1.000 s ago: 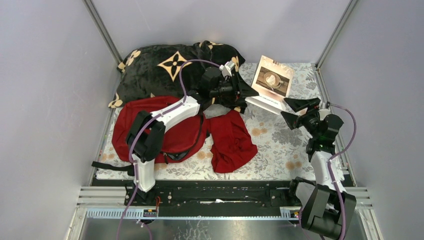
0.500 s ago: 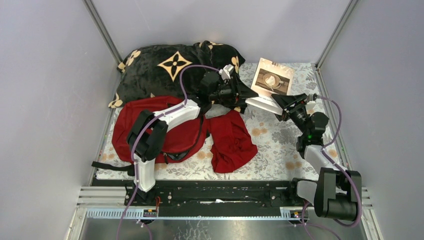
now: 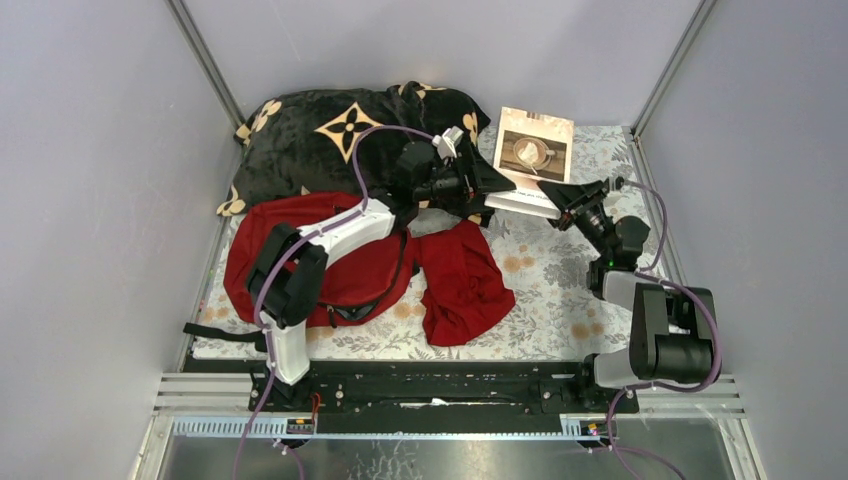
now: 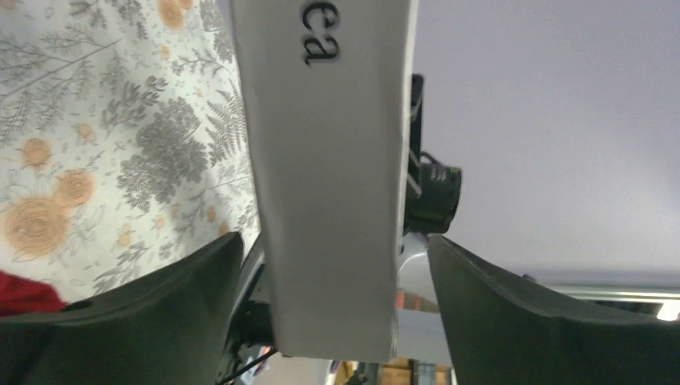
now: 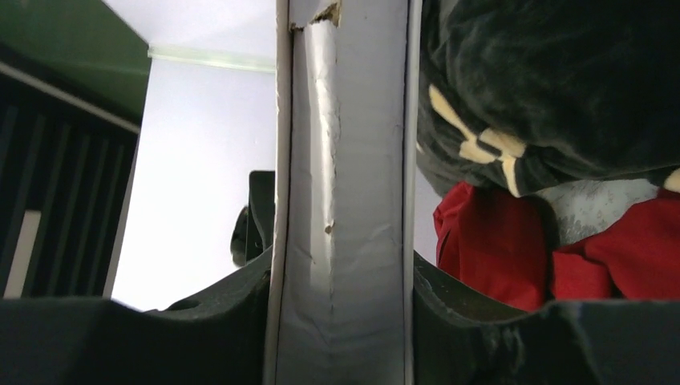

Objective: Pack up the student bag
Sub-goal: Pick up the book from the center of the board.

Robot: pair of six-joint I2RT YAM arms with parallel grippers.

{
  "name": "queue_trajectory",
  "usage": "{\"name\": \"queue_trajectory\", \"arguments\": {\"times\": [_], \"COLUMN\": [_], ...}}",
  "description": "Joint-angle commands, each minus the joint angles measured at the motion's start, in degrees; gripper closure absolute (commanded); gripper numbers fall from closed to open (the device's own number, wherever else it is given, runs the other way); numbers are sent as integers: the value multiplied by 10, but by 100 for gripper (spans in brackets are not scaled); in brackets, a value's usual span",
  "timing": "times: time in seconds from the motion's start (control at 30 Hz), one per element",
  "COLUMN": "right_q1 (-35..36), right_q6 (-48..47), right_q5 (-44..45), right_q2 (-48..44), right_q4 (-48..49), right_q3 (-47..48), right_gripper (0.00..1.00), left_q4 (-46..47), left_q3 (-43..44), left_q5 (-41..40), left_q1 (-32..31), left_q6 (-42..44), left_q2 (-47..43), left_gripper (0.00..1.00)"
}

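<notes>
A book (image 3: 531,160) is seen just right of the black blanket (image 3: 310,140), above the floral worktop (image 3: 560,300). Its edge is pinched by the right fingers (image 5: 200,337). The left fingers (image 4: 160,313) are spread, with gaps on both sides of the book. The student bag (image 3: 260,265) is laid just in front of the blanket, touching it.

Mat (image 3: 552,300) right of red cloth (image 3: 462,280) open; blanket (image 3: 310,140) prob. crowds bag (image 3: 355,272).

The left arm (image 3: 340,225) covers the middle of the student bag (image 3: 245,265). In the left wrist view, the top edge cuts off lettering on the book (image 4: 329,200)
</notes>
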Motion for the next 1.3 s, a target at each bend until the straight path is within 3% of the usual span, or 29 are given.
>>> {"name": "queue_trajectory", "arguments": {"times": [0.0,0.13,0.3,0.63,0.73,0.93,1.07,1.13,1.27], "right_q1": [6,7,10,94,117,162,183,191,204], "right_q6": [-7,-2,73,31,26,10,2,1,2], "right_q5": [-113,-208,-281,-352,-358,-380,-384,-388,-397], "right_q2": [22,50,89,92,100,114,135,147,173], "right_q4": [96,107,233,231,229,229,229,230,229], "right_q3": [69,96,94,108,113,128,145,156,179], "right_gripper": [61,65,67,68,66,67,71,71,69], "left_q4": [-60,-141,-242,-448,-528,-534,-499,-495,-449], "left_q3": [13,22,27,1,19,0,-19,-27,-56], "left_q5": [27,81,144,197,172,229,340,346,382], "left_q1": [35,84,137,229,237,241,239,238,224], "left_q6": [67,142,235,408,456,454,392,397,372], "left_q2": [-41,-64,-99,-174,-193,-215,-205,-211,-217], "left_gripper": [4,1,1,1,1,1,3,4,20]}}
